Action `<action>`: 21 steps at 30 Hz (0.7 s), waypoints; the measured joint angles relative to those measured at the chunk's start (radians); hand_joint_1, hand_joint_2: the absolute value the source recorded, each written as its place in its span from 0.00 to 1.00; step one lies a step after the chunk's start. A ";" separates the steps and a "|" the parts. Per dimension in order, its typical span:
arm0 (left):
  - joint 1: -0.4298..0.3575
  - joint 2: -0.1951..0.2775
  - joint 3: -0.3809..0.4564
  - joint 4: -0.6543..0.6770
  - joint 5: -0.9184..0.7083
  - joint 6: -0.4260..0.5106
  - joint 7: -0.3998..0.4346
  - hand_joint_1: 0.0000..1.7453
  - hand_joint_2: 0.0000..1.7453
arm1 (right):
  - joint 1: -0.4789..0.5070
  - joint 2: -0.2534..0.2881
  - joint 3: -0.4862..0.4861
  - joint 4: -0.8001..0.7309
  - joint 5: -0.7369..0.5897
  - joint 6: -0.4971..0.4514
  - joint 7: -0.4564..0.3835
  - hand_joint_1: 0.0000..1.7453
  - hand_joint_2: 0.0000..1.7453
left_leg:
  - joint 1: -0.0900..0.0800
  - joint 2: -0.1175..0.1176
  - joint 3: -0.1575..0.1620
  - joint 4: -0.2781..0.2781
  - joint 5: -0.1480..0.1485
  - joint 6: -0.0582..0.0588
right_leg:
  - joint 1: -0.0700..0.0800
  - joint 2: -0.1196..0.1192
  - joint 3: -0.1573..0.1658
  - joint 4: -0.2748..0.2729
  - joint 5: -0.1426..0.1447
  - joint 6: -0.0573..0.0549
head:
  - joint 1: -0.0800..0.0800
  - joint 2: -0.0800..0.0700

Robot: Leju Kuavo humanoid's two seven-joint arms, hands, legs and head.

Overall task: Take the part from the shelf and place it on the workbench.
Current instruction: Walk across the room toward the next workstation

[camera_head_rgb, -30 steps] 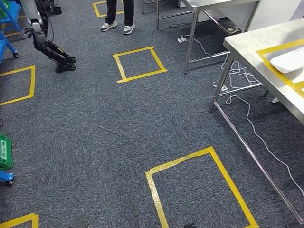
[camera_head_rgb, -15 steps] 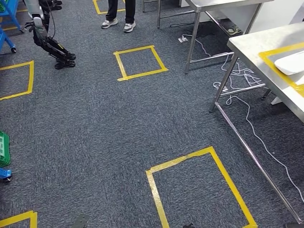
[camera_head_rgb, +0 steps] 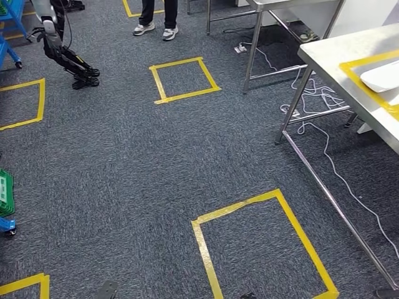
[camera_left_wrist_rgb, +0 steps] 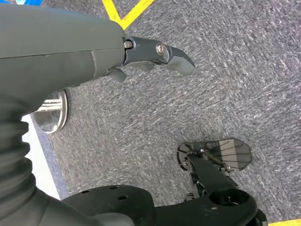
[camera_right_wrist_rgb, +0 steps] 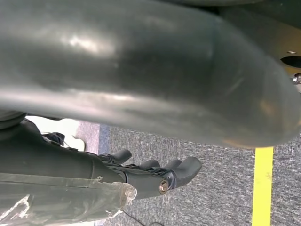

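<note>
The steel workbench (camera_head_rgb: 329, 59) stands at the right of the head view, with a yellow tape outline on its top. A white curved part (camera_head_rgb: 382, 76) lies inside that outline. My left hand (camera_left_wrist_rgb: 156, 52) hangs over grey carpet in the left wrist view, fingers stretched out, holding nothing. My right hand (camera_right_wrist_rgb: 160, 174) also hangs over the carpet in the right wrist view, its dark fingers (camera_right_wrist_rgb: 184, 167) only lightly bent, nothing in them. A blue shelf frame (camera_head_rgb: 10, 28) sits at the far upper left.
Another robot (camera_head_rgb: 63, 56) leans at the upper left. A person's legs (camera_head_rgb: 156, 15) stand at the top. A second steel table (camera_head_rgb: 264, 12) is behind the workbench. White cables (camera_head_rgb: 325, 156) trail under it. A green crate (camera_head_rgb: 5, 194) sits at the left edge. Yellow tape squares (camera_head_rgb: 264, 243) mark the carpet.
The whole picture has shifted slightly, so the camera has moved; the floor squares and workbench sit a little higher in frame. Both hands still hang with nothing in them.
</note>
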 joint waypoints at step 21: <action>0.011 0.000 0.000 0.000 0.001 0.000 -0.003 0.00 0.00 | 0.002 -0.001 0.000 0.000 -0.010 -0.005 0.002 0.00 0.00 | 0.029 -0.018 0.018 -0.039 0.028 -0.007 | -0.023 0.025 0.038 -0.019 -0.015 0.014 | 0.007 0.000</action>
